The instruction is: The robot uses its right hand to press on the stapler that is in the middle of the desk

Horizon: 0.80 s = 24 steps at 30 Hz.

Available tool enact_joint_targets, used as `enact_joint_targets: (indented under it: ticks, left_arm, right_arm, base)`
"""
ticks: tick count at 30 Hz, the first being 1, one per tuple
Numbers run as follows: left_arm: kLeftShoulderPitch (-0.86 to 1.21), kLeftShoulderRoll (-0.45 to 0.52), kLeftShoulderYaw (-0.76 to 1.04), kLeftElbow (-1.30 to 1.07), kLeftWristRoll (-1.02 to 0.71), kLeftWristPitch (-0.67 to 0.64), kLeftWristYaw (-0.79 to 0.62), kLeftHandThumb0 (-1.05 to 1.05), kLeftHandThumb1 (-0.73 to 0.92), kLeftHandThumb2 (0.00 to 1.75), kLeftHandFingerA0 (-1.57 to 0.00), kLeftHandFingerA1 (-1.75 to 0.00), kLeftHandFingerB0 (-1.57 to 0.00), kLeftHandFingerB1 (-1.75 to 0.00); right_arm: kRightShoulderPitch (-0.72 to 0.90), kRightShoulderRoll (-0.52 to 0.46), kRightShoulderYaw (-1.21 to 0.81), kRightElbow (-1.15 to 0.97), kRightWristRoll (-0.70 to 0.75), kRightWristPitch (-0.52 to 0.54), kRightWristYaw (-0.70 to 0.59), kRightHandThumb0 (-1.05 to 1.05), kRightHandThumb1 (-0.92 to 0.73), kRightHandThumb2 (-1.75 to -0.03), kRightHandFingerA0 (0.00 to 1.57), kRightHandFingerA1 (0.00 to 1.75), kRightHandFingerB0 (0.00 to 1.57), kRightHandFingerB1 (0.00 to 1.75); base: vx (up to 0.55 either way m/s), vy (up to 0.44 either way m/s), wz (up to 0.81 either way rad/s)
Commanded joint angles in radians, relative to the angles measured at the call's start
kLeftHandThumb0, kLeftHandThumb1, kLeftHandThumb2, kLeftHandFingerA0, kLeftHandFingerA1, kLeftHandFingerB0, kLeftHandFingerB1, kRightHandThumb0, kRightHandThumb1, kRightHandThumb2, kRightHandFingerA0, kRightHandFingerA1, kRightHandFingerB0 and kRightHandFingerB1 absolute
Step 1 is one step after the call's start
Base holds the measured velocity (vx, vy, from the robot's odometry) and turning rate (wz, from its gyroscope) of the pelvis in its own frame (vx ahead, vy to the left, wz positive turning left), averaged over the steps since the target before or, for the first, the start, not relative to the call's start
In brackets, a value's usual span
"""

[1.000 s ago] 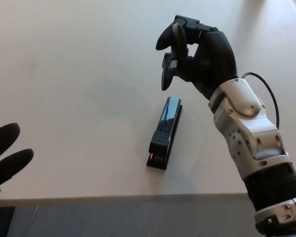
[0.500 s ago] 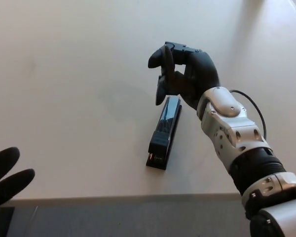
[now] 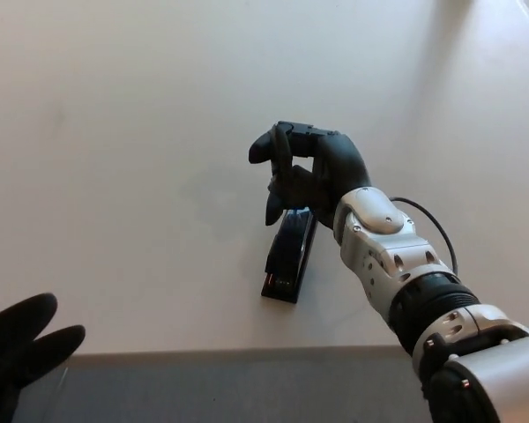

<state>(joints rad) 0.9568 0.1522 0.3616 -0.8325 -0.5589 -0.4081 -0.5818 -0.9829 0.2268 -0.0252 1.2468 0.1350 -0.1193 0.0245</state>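
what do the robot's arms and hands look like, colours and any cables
The right hand is matte black with thick rounded fingers. Its forearm has glossy silver-grey shells with small screw holes, then black ribbed rings and another silver segment. A thin black cable loops beside the wrist. Only the left hand's black fingers show.

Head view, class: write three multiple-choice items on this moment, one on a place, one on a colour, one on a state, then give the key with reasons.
1. Where is the right hand?
A. over the stapler's far end
B. off the desk
C. at the desk's left edge

2. What colour is the stapler?
A. red
B. black
C. white

3. How is the left hand?
A. holding the stapler
B. holding paper
C. empty, fingers apart

Key: 1 A, it covers the far end; 2 B, dark body on the pale desk; 3 C, it sits at the near-left corner, away from everything.
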Motion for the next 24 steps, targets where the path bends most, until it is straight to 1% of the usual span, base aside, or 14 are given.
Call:
enact_joint_targets:
  ticks: [1, 4, 5, 6, 11, 12, 13, 15, 16, 17, 18, 21, 22, 24]
  left_arm:
    - [0.016, -0.019, -0.001, -0.003, -0.022, -0.071, -0.022, -0.94, 0.77, 1.24, -0.11, -0.59, 0.00, -0.41]
    - [0.033, -0.028, -0.010, -0.005, -0.034, -0.071, -0.022, -0.94, 0.76, 1.23, -0.10, -0.58, 0.00, -0.44]
    - [0.038, -0.032, -0.016, -0.008, -0.042, -0.065, -0.018, -1.01, 0.92, 0.73, -0.11, -0.55, -0.06, -0.44]
    - [0.045, -0.030, -0.024, -0.007, -0.053, -0.062, -0.025, -0.94, 0.75, 1.23, -0.09, -0.58, -0.01, -0.45]
    - [0.061, -0.033, -0.042, -0.009, -0.072, -0.073, -0.039, -0.94, 0.76, 1.23, -0.09, -0.58, 0.00, -0.48]
    - [0.066, -0.026, -0.044, -0.010, -0.075, -0.066, -0.042, -0.93, 0.74, 1.22, -0.02, -0.55, 0.00, -0.46]
    - [0.069, -0.024, -0.049, -0.012, -0.078, -0.060, -0.042, -0.94, 0.73, 1.21, -0.10, -0.59, 0.00, -0.50]
    - [0.062, -0.023, -0.058, -0.012, -0.074, -0.059, -0.040, -0.94, 0.74, 1.21, -0.11, -0.59, 0.00, -0.46]
    - [0.059, -0.025, -0.064, -0.012, -0.073, -0.058, -0.038, -1.02, 0.92, 0.76, -0.13, -0.57, -0.04, -0.45]
    - [0.065, -0.023, -0.071, -0.018, -0.077, -0.049, -0.035, -1.00, 0.77, 1.23, -0.13, -0.61, 0.00, -0.49]
    - [0.068, -0.021, -0.071, -0.023, -0.075, -0.046, -0.033, -1.00, 0.77, 1.23, -0.13, -0.61, 0.00, -0.49]
    - [0.069, -0.008, -0.075, -0.029, -0.088, -0.033, -0.035, -0.94, 0.70, 1.20, -0.14, -0.63, 0.00, -0.51]
    - [0.077, -0.009, -0.078, -0.031, -0.089, -0.033, -0.034, -1.04, 0.92, 0.72, -0.08, -0.61, -0.01, -0.49]
    - [0.112, -0.025, -0.089, -0.021, -0.089, -0.057, -0.056, -1.02, 0.92, 0.73, -0.08, -0.61, -0.02, -0.51]
  right_arm:
    - [0.036, 0.075, 0.019, 0.032, -0.056, -0.024, -0.048, -0.63, -0.68, -1.18, 1.36, 1.46, 1.18, 1.38]
    - [0.090, 0.079, 0.059, 0.053, -0.101, -0.049, -0.056, -0.60, -0.72, -1.21, 1.37, 1.46, 1.18, 1.37]
    - [0.105, 0.079, 0.067, 0.059, -0.108, -0.045, -0.064, -0.60, -0.69, -1.19, 1.36, 1.45, 1.19, 1.37]
    - [0.123, 0.076, 0.074, 0.064, -0.115, -0.040, -0.070, -0.59, -0.67, -1.18, 1.35, 1.44, 1.20, 1.37]
    - [0.198, 0.069, 0.090, 0.083, -0.133, -0.033, -0.073, -0.63, -0.73, -1.22, 1.35, 1.47, 1.23, 1.41]
    - [0.215, 0.073, 0.092, 0.087, -0.134, -0.029, -0.073, -0.63, -0.74, -1.22, 1.35, 1.47, 1.21, 1.40]
    - [0.229, 0.078, 0.095, 0.090, -0.136, -0.028, -0.072, -0.63, -0.71, -1.20, 1.36, 1.47, 1.24, 1.41]
    - [0.244, 0.084, 0.106, 0.094, -0.144, -0.023, -0.069, -0.63, -0.69, -1.20, 1.34, 1.46, 1.22, 1.40]
    - [0.250, 0.088, 0.120, 0.099, -0.156, -0.011, -0.072, -0.64, -0.68, -1.20, 1.34, 1.47, 1.23, 1.41]
    - [0.270, 0.096, 0.145, 0.106, -0.178, -0.003, -0.079, -0.62, -0.70, -1.20, 1.34, 1.45, 1.23, 1.40]
    - [0.280, 0.098, 0.152, 0.108, -0.181, -0.008, -0.079, -0.62, -0.70, -1.20, 1.34, 1.45, 1.23, 1.40]
    - [0.309, 0.100, 0.170, 0.114, -0.188, -0.012, -0.084, -0.65, -0.67, -1.19, 1.36, 1.48, 1.27, 1.43]
    - [0.317, 0.101, 0.171, 0.114, -0.183, -0.013, -0.085, -0.66, -0.67, -1.20, 1.37, 1.48, 1.26, 1.43]
    - [0.352, 0.104, 0.180, 0.116, -0.183, -0.018, -0.089, -0.66, -0.69, -1.20, 1.36, 1.48, 1.25, 1.43]
  base:
    - [0.00, 0.000, 0.00]
    - [0.00, 0.000, 0.00]
    - [0.00, 0.000, 0.00]
    - [0.00, 0.000, 0.00]
    - [0.00, 0.000, 0.00]
    - [0.00, 0.000, 0.00]
    - [0.00, 0.000, 0.00]
    - [0.00, 0.000, 0.00]
    - [0.00, 0.000, 0.00]
    - [0.00, 0.000, 0.00]
    - [0.00, 0.000, 0.00]
    - [0.00, 0.000, 0.00]
    - [0.00, 0.000, 0.00]
    - [0.00, 0.000, 0.00]
